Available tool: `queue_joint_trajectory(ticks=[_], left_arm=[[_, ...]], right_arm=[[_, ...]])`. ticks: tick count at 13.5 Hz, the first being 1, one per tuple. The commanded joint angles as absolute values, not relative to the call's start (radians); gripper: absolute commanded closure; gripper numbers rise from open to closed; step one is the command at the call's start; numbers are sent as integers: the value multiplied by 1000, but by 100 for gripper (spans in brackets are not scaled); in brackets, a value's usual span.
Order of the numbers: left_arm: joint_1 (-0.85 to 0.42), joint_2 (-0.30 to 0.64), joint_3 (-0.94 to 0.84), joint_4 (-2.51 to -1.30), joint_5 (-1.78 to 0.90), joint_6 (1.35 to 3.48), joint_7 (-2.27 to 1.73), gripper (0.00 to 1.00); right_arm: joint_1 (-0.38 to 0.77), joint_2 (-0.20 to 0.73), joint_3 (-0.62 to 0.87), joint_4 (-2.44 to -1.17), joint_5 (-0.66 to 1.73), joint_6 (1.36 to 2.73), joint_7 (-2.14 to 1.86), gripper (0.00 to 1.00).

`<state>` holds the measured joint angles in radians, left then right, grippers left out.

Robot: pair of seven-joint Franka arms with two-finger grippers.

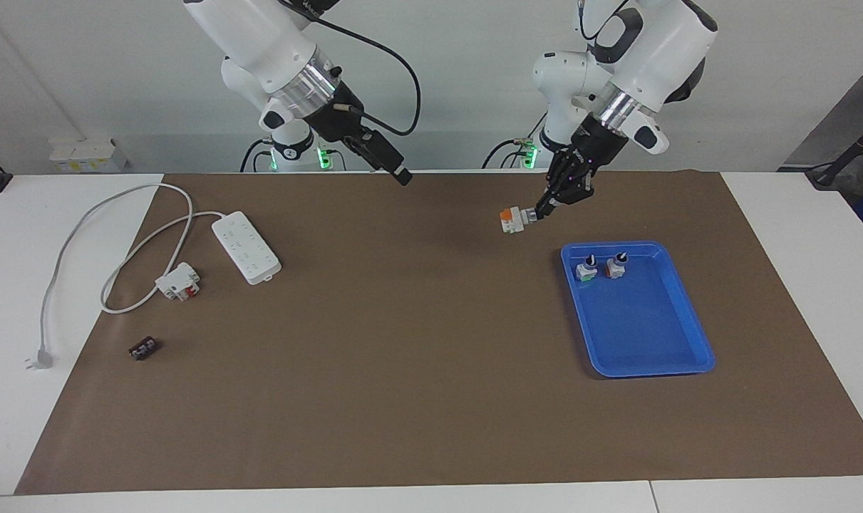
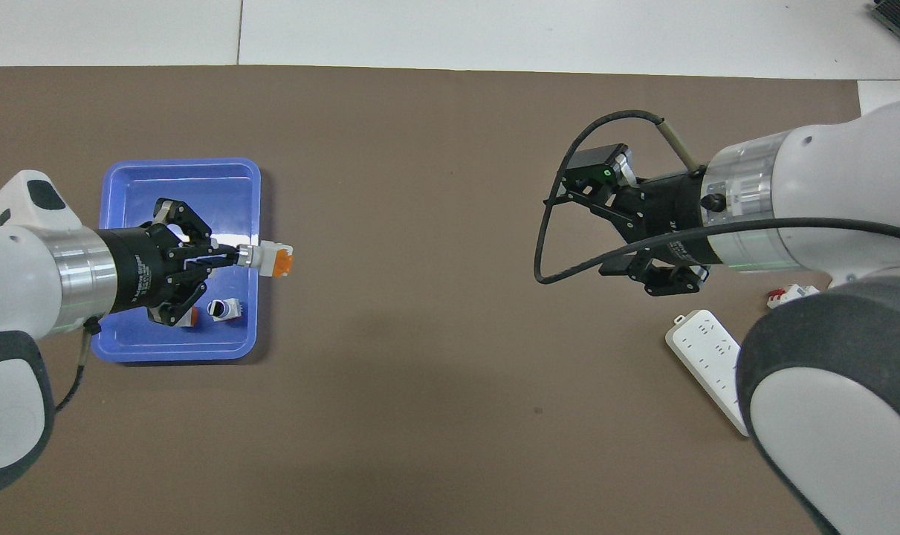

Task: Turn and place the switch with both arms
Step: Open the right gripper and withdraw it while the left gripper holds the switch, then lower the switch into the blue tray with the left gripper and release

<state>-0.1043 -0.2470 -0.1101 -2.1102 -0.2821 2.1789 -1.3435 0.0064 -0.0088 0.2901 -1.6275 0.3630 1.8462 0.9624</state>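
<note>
The switch (image 1: 513, 219) (image 2: 269, 259) hangs level in the air, its orange end block pointing toward the middle of the table. My left gripper (image 1: 539, 211) (image 2: 232, 255) is shut on its black knob end and holds it over the brown mat, right beside the blue tray (image 1: 645, 335) (image 2: 134, 343). My right gripper (image 1: 402, 177) (image 2: 587, 227) hangs open and holds nothing, raised over the mat toward the right arm's end, well apart from the switch.
Two like switches, one with a green base (image 1: 586, 269) and one with a red base (image 1: 616, 266), stand in the tray at its end nearer the robots. Toward the right arm's end lie a white power strip (image 1: 246, 246) (image 2: 706, 357), a white-and-red block (image 1: 178, 281) and a small black part (image 1: 143, 349).
</note>
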Motion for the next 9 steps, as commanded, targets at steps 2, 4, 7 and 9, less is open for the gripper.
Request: queue_joint_trajectory(ticks=[2, 4, 7, 9], left_arm=[[-60, -259, -120, -2221, -44, 2340, -1239, 100], [-57, -239, -120, -2291, 113, 2452, -1235, 100], [-54, -135, -120, -2312, 343, 2494, -1236, 100], [-17, -82, -118, -2313, 446, 2552, -1244, 100]], right_arm=[[-50, -35, 298, -1652, 220, 1832, 768, 0], [-77, -41, 298, -1652, 132, 1797, 639, 0], [-135, -81, 298, -1661, 68, 1724, 473, 0], [-198, -95, 299, -1670, 67, 1721, 357, 0]])
